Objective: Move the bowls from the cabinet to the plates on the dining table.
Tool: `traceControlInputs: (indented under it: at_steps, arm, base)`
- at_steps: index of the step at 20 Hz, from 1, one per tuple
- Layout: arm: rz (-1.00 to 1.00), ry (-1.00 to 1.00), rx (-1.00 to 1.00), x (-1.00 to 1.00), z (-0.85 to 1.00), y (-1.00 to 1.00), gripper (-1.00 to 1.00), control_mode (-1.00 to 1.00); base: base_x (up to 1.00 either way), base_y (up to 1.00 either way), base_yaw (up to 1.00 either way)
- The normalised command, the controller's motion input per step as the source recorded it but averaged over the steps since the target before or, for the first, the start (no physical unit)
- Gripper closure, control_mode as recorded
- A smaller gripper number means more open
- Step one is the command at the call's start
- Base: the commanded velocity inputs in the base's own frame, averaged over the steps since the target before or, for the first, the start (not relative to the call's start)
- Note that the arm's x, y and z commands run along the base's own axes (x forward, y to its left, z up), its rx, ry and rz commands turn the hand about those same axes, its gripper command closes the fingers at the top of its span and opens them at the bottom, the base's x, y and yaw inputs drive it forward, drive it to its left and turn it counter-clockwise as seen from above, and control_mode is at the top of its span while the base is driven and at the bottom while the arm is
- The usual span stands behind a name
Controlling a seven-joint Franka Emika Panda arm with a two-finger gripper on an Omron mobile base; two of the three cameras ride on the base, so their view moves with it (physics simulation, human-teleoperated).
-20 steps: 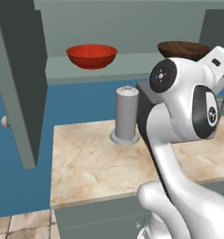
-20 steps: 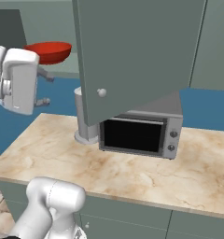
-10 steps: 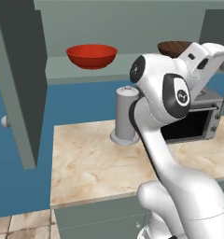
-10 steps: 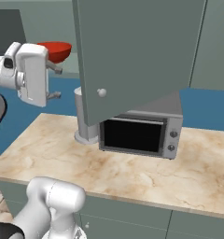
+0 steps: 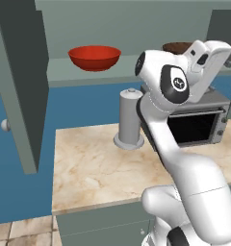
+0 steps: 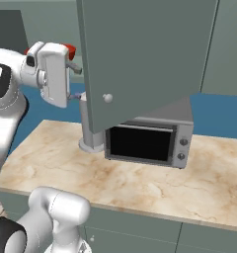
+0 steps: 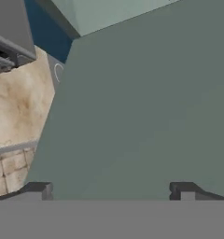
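light: even, bright, rendered | shadows: soft, faint | glare: gloss on red bowl (image 5: 94,57) | blur: none

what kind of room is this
Most likely a kitchen: a marble-patterned counter carries a grey toaster oven, and an open wall cabinet above has a red bowl on its shelf.

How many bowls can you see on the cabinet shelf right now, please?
2. The red bowl sits toward the left of the shelf. The brown bowl sits further right, partly hidden behind the robot's hand. More may be hidden behind the arm or doors.
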Motion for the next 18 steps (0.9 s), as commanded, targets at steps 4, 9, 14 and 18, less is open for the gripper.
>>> traceControlInputs:
  at_steps: [4,9,14,18]
  arm:
    - [-0.17,0.04,0.00,0.04,0.00,-0.54,-1.00,-1.00]
    - [-0.15,0.03,0.00,0.00,0.01,-0.50,-1.00,-1.00]
    - [-0.15,0.00,0.00,-0.07,0.03,-0.61,-1.00,-1.00]
    - [-0.14,0.00,0.00,-0.07,0.00,-0.68,-1.00,-1.00]
  base:
    - [0.00,0.00,0.00]
    - [0.00,0.00,0.00]
    - [0.00,0.00,0.00]
    - [0.00,0.00,0.00]
